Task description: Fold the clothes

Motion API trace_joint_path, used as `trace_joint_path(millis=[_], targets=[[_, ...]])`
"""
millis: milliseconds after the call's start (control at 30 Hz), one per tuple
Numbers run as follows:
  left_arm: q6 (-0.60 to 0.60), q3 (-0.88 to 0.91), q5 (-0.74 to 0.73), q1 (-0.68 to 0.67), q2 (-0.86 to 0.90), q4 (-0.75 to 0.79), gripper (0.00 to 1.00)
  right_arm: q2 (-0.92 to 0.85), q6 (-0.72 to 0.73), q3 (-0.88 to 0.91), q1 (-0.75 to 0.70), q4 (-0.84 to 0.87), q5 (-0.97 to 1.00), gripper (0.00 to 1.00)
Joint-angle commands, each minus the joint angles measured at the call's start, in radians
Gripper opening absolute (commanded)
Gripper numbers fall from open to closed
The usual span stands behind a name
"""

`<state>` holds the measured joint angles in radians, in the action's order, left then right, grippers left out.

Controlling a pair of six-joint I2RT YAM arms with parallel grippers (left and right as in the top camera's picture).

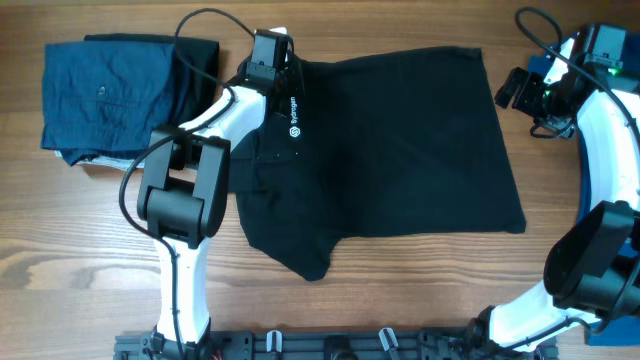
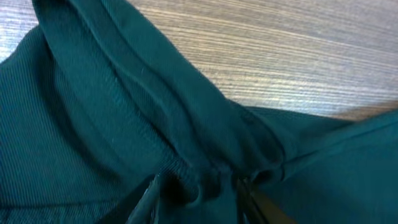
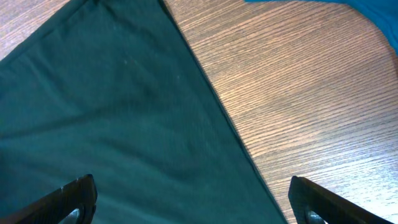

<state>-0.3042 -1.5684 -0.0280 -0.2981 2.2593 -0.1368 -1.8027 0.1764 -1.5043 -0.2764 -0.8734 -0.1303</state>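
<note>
The black shirt [image 1: 400, 140] lies spread across the middle of the table, its white logo [image 1: 294, 118] near the left arm. My left gripper [image 1: 268, 58] is at the shirt's far left corner. In the left wrist view it is part open around a bunched fold of the shirt [image 2: 199, 180], with fabric between the fingers. My right gripper [image 1: 508, 90] hovers by the shirt's far right edge. In the right wrist view it is open [image 3: 193, 205] and empty, with the shirt's hem [image 3: 124, 124] running below it.
A folded navy garment [image 1: 105, 95] on a dark pile sits at the far left. A bright blue garment [image 1: 543, 66] lies under the right arm at the far right and also shows in the right wrist view [image 3: 373, 12]. Bare wood [image 1: 420, 290] lies in front.
</note>
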Motion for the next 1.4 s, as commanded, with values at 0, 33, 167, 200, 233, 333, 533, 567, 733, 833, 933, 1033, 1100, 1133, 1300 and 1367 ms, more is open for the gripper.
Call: trace_joint_path(millis=[0,33,167,200,233,333,533,567,733,833,933,1033,1100,1133,1300,1367], targets=[[0.009,-0.011,-0.008,0.001,-0.034,-0.001,0.39,0.007,-0.017,-0.008,-0.002,0.002,0.006,1.00],[0.009,-0.011,-0.008,0.000,-0.034,-0.003,0.38,0.007,-0.017,-0.008,-0.002,0.002,0.006,1.00],[0.009,-0.011,-0.008,-0.003,-0.034,-0.003,0.36,0.007,-0.017,-0.008,-0.002,0.002,0.006,1.00],[0.009,-0.011,-0.009,-0.003,-0.033,-0.003,0.35,0.007,-0.017,-0.008,-0.002,0.002,0.006,1.00],[0.009,-0.011,-0.008,-0.005,-0.032,-0.003,0.35,0.007,-0.017,-0.008,-0.002,0.002,0.006,1.00],[0.009,-0.011,-0.008,-0.009,-0.024,-0.002,0.35,0.007,-0.017,-0.008,-0.002,0.002,0.006,1.00],[0.010,-0.011,-0.004,-0.007,0.006,0.017,0.35,0.007,-0.017,-0.008,-0.002,0.002,0.006,1.00],[0.010,-0.011,-0.004,-0.005,0.006,0.024,0.33,0.007,-0.017,-0.008,-0.002,0.002,0.006,1.00],[0.010,-0.011,-0.005,-0.003,0.002,0.063,0.14,0.007,-0.017,-0.008,-0.002,0.002,0.006,1.00],[0.010,-0.011,-0.005,-0.003,0.002,0.057,0.20,0.007,-0.017,-0.008,-0.002,0.002,0.006,1.00],[0.010,-0.011,-0.005,-0.003,0.002,0.032,0.26,0.007,-0.017,-0.008,-0.002,0.002,0.006,1.00],[0.010,-0.011,-0.004,-0.006,0.005,0.004,0.27,0.007,-0.017,-0.008,-0.002,0.002,0.005,1.00],[0.010,-0.011,-0.004,-0.006,0.008,-0.003,0.29,0.007,-0.017,-0.008,-0.002,0.002,0.006,1.00],[0.010,-0.011,-0.004,-0.006,0.010,-0.003,0.29,0.007,-0.017,-0.008,-0.002,0.002,0.006,1.00],[0.010,-0.011,-0.004,-0.006,0.011,-0.002,0.29,0.007,-0.017,-0.008,-0.002,0.002,0.006,1.00],[0.010,-0.011,-0.004,-0.006,0.011,-0.003,0.26,0.007,-0.017,-0.008,-0.002,0.002,0.006,1.00]])
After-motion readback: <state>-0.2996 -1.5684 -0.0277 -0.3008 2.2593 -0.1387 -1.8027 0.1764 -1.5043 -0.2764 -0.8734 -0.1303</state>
